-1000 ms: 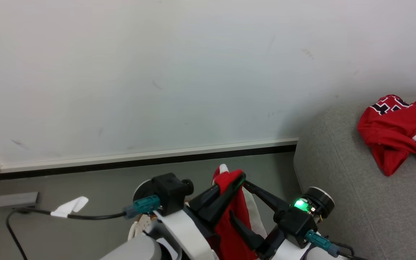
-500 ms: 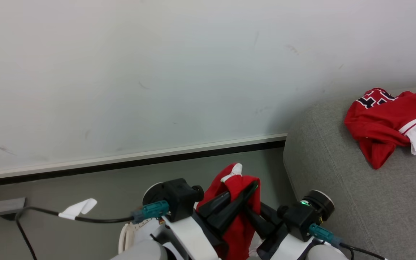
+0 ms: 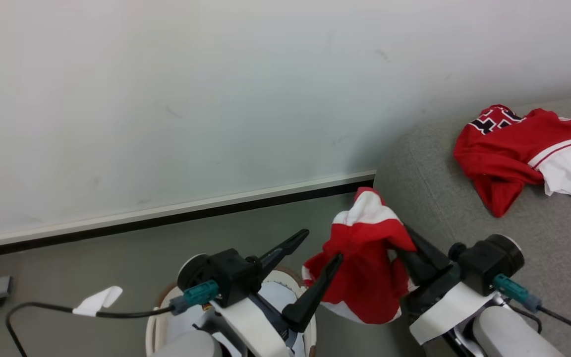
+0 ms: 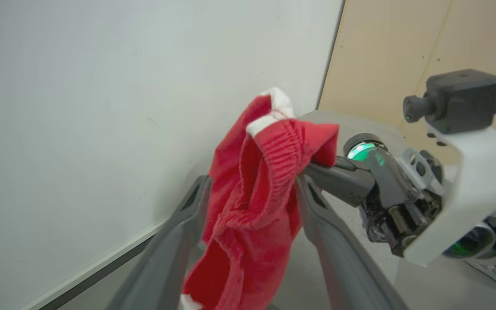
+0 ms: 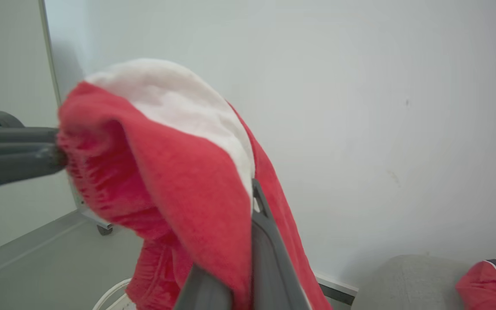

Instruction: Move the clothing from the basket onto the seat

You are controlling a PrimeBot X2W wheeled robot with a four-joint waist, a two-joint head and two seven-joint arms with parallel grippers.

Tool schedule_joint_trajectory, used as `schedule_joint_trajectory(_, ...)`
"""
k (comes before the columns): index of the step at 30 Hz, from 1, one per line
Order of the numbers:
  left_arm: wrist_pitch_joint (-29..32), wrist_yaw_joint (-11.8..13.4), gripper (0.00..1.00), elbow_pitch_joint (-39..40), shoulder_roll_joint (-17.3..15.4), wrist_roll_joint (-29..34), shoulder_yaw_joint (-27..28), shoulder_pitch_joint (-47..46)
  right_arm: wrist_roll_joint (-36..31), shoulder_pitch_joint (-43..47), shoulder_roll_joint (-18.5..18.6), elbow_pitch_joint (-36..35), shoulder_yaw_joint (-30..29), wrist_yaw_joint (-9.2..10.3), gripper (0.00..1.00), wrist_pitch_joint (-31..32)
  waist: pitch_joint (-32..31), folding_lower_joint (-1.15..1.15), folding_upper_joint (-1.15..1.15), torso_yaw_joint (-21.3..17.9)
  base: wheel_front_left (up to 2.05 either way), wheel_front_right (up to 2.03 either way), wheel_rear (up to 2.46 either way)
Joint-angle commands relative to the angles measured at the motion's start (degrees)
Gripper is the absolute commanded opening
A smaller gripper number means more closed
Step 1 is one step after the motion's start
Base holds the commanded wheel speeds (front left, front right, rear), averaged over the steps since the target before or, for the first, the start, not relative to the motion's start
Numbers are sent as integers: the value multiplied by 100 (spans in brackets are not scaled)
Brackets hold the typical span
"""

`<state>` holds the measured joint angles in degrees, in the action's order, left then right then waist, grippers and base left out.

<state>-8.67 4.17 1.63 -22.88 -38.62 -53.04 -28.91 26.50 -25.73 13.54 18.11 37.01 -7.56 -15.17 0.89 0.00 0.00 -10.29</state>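
Left gripper has released since earlier; right gripper alone clenches the red jersey, hanging between laundry basket and sofa. I should carry it well over the sofa before letting go

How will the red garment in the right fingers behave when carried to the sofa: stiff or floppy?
Probably floppy: the red garment folds and hangs from the right fingers. Likely light, since one pinch carries it. It might swing against the open left fingers.
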Motion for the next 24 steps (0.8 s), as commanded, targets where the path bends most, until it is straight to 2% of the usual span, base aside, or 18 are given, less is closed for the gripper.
schedule_joint_trajectory(1,-76,14,100,-64,16,99,-7,54,-82,59,90,-66,-164,15,0,4,71,0,0,-156,0,0,0)
schedule_joint_trajectory(15,-242,-87,100,-383,172,178,-111,-104,-383,292,288,-491,-1563,15,0,4,466,0,0,-1064,0,0,0)
schedule_joint_trajectory(19,-256,-103,100,-437,208,241,-135,-201,-472,325,275,-542,-1856,15,0,4,635,0,0,-1145,0,0,0)
schedule_joint_trajectory(24,-294,-152,100,-517,289,290,-168,-325,-624,26,201,-371,-2384,15,0,4,988,0,0,-1031,0,0,0)
